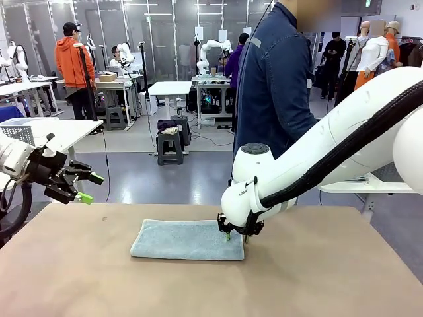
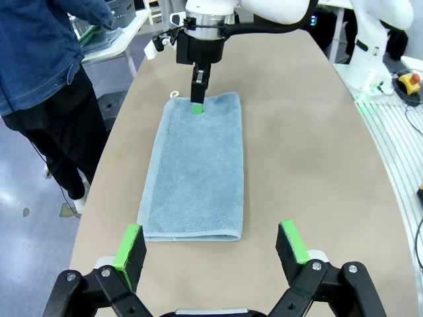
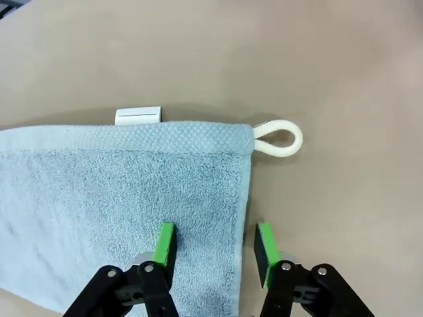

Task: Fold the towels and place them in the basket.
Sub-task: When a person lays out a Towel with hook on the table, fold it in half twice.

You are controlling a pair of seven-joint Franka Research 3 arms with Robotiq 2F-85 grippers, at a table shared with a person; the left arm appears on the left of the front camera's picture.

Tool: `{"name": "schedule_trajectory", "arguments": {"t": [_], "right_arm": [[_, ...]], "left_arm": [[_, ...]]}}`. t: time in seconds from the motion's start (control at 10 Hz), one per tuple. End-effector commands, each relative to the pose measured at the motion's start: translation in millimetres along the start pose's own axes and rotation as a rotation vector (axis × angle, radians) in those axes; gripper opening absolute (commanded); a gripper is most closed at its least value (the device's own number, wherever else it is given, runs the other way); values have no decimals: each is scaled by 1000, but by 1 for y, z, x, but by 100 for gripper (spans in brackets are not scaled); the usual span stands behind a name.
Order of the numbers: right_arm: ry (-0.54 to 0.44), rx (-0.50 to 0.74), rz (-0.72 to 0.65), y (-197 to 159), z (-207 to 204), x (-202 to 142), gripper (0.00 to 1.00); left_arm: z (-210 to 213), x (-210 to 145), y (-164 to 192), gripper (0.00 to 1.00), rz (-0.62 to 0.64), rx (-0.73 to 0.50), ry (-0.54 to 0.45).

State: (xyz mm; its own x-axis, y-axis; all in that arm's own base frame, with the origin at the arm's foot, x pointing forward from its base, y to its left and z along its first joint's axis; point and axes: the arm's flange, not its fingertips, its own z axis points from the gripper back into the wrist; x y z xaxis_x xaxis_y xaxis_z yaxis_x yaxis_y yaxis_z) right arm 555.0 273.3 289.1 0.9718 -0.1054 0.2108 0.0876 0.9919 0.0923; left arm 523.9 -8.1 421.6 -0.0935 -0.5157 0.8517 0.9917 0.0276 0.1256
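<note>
The left pincer is hanging released, pads wide apart, over the left edge of the tan desk. To its right the pale blue-grey towel is lying flat on the bare surface. The towel's right end is sitting under the right pincer, whose jaws are standing part-way apart astride one towel edge, gripping nothing. A white label and loop are lying just beyond its fingertips. Behind it, a person in a blue jacket is standing on the grey floor.
</note>
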Motion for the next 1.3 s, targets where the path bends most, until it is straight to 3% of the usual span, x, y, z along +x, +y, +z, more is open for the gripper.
{"name": "schedule_trajectory", "arguments": {"t": [0.0,0.2,0.3,0.4,0.5,0.6,0.7,0.8,0.9,1.2], "right_arm": [[-22,-43,-48,14,-10,-1,60],[-8,-58,-44,15,-15,0,60],[-4,-59,-51,15,-16,0,40],[-2,-63,-52,14,-17,0,40],[19,-65,-69,13,-19,1,21],[26,-69,-81,11,-21,2,35],[35,-78,-85,11,-23,3,1],[43,-88,-86,11,-24,3,15],[44,-95,-87,11,-24,4,0],[37,-104,-85,2,-19,6,0]], "left_arm": [[0,3,-1,100,-4,3,1],[0,3,-1,100,-4,3,1],[0,3,-1,100,-4,3,1],[0,3,-1,100,-4,3,1],[0,3,-1,100,-4,3,1],[0,3,-1,100,-4,3,1],[0,3,-1,100,-4,3,1],[0,3,-1,100,-4,3,1],[0,3,-1,100,-4,3,1],[0,3,-1,100,-4,3,1]]}}
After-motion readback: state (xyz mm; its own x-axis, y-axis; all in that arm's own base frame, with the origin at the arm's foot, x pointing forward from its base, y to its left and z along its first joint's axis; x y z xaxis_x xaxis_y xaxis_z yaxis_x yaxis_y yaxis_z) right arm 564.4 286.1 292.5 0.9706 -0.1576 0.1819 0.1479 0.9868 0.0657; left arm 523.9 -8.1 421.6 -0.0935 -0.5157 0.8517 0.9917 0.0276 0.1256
